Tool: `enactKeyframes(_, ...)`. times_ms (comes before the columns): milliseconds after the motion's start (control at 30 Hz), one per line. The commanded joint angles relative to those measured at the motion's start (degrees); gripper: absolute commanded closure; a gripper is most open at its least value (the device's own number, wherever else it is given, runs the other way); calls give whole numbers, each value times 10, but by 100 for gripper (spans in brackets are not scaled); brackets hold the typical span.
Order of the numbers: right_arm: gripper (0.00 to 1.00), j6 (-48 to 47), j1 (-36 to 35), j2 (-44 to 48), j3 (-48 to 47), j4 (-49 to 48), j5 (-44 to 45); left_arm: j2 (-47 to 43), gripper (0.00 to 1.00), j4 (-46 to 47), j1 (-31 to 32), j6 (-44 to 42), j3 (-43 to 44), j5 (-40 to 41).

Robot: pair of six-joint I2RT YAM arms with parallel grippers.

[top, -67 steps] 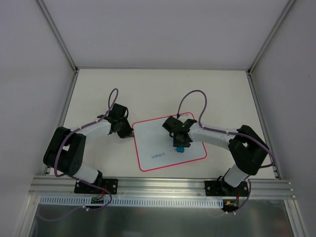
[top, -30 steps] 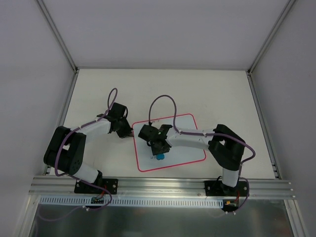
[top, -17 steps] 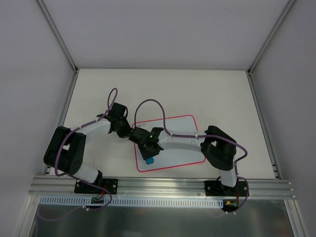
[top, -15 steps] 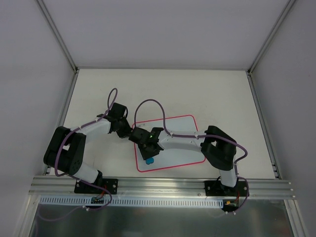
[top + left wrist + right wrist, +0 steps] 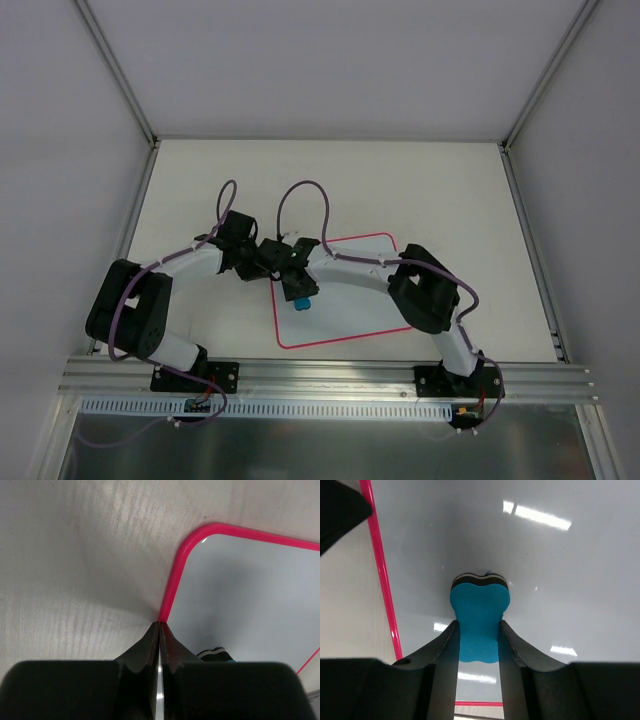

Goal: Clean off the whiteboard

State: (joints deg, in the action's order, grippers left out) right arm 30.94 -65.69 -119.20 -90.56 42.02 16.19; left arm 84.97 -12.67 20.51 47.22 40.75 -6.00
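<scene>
Around: a pale flat table [image 5: 200,180] [image 5: 75,555] with white walls [image 5: 60,120] on three sides. A silver metal rail [image 5: 320,375] runs along the bottom of the top view, and both arms are bolted to it.
Cables: thin purple cables [image 5: 305,192] loop up over each arm.
In the way: in the top view the white right arm lies across the board from lower right to upper left and covers that strip.
Left gripper: the black left gripper [image 5: 268,265] [image 5: 159,628] has its two fingers pressed flat together with nothing between them. Its tips sit right at the board's pink left edge, just below the upper left corner.
Right gripper: the black right gripper [image 5: 300,290] [image 5: 479,625] squeezes a small blue foam eraser block [image 5: 302,296] [image 5: 479,620]. The block is pinched in at its sides, and its far end meets the board near the left edge.
Where the board is: the whiteboard [image 5: 360,312] [image 5: 250,590] [image 5: 545,570] lies flat on the table in the middle of the top view, a little tilted, close to the rail.
How the board looks: a rectangle with round corners, a thin pink-red border and a shiny, pale bluish-white face. Bright spots of light shine on it, and the parts that show look plain.
Hard to see: the board under the right arm is hidden. In both wrist views the black gripper body blocks the bottom of the picture. The left wrist view shows only a tiny bit of the eraser block at the lower right.
</scene>
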Motion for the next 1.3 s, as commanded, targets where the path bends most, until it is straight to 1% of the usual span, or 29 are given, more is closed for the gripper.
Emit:
enactKeyframes(0, 100, 25, 16, -36, -28, 49, 53, -7, 100, -52, -2, -1, -22, -9)
enactKeyframes(233, 100, 44, 68, -60, -54, 63, 41, -9, 100, -52, -2, -5, -28, -7)
enactKeyframes(433, 100, 34, 125, -68, -80, 91, 46, -11, 100, -52, -2, -6, -30, -3)
enactKeyframes(667, 100, 18, 165, -51, -59, 91, 42, -13, 100, -52, -2, -6, -30, -2)
enactKeyframes(800, 100, 1, 200, -12, -5, 69, 41, -15, 100, -51, -2, -6, -27, -1)
enactKeyframes(833, 100, -8, 210, 20, 33, 58, 40, -16, 100, -51, -2, -6, -26, -1)
enactKeyframes(900, 100, -36, 245, 62, 78, 18, 41, -14, 100, -51, -2, -6, -23, 0)
enactKeyframes(933, 100, -46, 276, 105, 121, 3, 34, -14, 100, -52, -2, -6, -22, -1)
enactKeyframes(1000, 99, -66, 309, 146, 151, -18, 38, -13, 100, -52, -2, -6, -16, -2)
enactKeyframes(1067, 100, -110, 354, 196, 173, -23, 51, -14, 100, -52, -2, -6, -14, -2)
enactKeyframes(1133, 100, -155, 390, 225, 182, -30, 50, -14, 100, -52, -2, -7, -10, -2)
enactKeyframes(1167, 100, -164, 431, 244, 188, -32, 45, -15, 100, -52, -2, -7, -9, -2)
enactKeyframes(1233, 100, -182, 476, 256, 188, -33, 36, -16, 100, -52, -2, -8, -5, -1)
enactKeyframes(1267, 100, -198, 526, 259, 188, -39, 19, -16, 100, -51, -2, -8, -4, -2)
